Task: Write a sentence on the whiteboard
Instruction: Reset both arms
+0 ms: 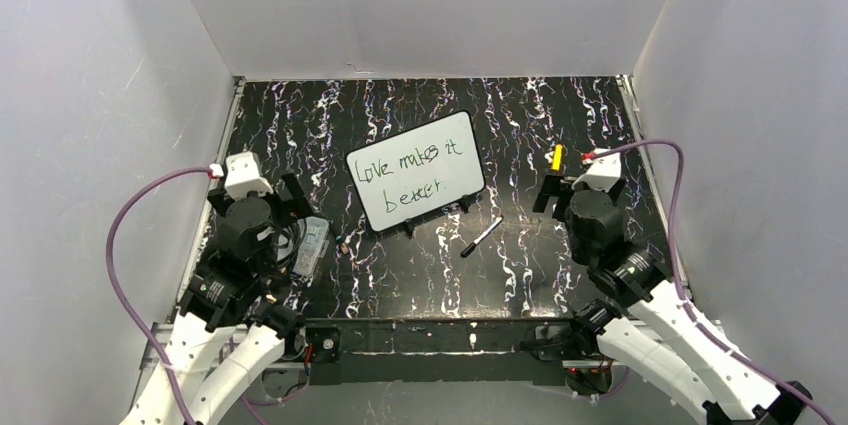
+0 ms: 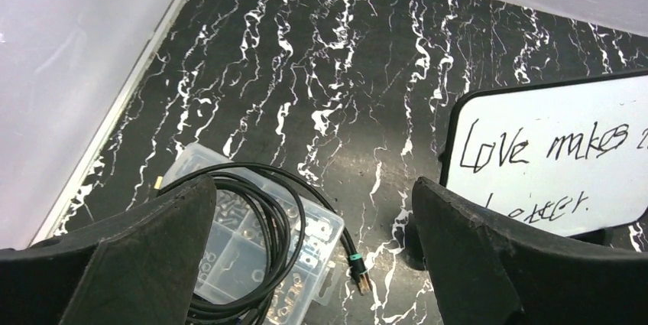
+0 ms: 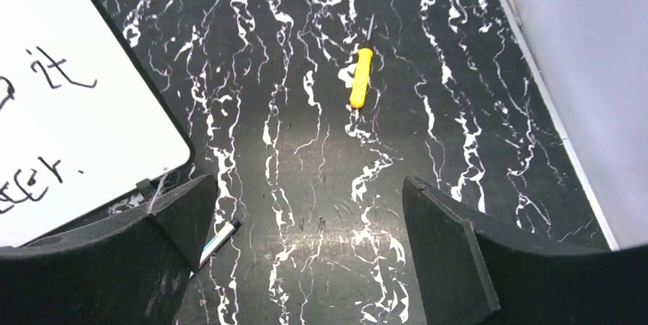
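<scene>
**A:** Right gripper (image 3: 307, 187)?

**B:** Jaws wide, nothing in them, over bare table (image 1: 560, 285) near the right edge. A yellow screwdriver (image 3: 360, 76) lies beyond it, toward the back right corner.

**A:** Left gripper (image 2: 313, 187)?

**B:** Just as wide and empty, by the left edge, above a box (image 2: 252, 248) with a cable (image 2: 283, 187) coiled on it.

**A:** And the whiteboard (image 1: 415, 170)?

**B:** Mid-table, toward the back, reading "Love makes it better." The pen (image 1: 482, 236) lies near its front right corner.

**A:** Risks?

**B:** The writing looks done to me. A right-arm sweep inward could roll the pen or smear the ink. The left fingers could snag the cable.
</scene>
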You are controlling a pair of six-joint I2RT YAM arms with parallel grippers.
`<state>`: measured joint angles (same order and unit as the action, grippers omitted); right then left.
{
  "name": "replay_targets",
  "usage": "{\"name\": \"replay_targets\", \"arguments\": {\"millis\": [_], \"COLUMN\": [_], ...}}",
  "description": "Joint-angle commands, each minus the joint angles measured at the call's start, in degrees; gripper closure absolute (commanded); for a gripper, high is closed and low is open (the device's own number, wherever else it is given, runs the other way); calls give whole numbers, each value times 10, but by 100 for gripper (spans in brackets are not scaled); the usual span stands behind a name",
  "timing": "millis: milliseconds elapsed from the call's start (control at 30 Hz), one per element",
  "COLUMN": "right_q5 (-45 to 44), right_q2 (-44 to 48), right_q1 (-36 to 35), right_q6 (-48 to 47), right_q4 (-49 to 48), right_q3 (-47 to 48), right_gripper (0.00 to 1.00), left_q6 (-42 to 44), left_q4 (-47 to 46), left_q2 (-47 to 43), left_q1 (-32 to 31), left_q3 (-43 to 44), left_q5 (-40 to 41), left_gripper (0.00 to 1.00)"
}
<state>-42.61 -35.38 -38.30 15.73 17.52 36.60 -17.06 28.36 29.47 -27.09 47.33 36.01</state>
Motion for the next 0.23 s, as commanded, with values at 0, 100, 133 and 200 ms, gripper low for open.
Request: {"name": "replay_targets", "arguments": {"millis": [0, 100, 133, 200], "right_q5": [-29, -36, -36, -32], "right_q2": [39, 52, 54, 56], "right_q1": [1, 1, 1, 1], "right_q6": [-50, -56, -56, -55], "right_q4": [-35, -30, -28, -24], "right_q3": [0, 3, 4, 6], "right_gripper": [1, 1, 1, 1], "left_q6": [19, 21, 20, 19], "left_q4": [8, 8, 7, 7], "left_q2": [-31, -34, -33, -32], "left_q1": [2, 2, 2, 2], "left_q3": [-5, -8, -8, -8], "left_q5": [40, 21, 19, 20], "left_gripper": [2, 2, 2, 2]}}
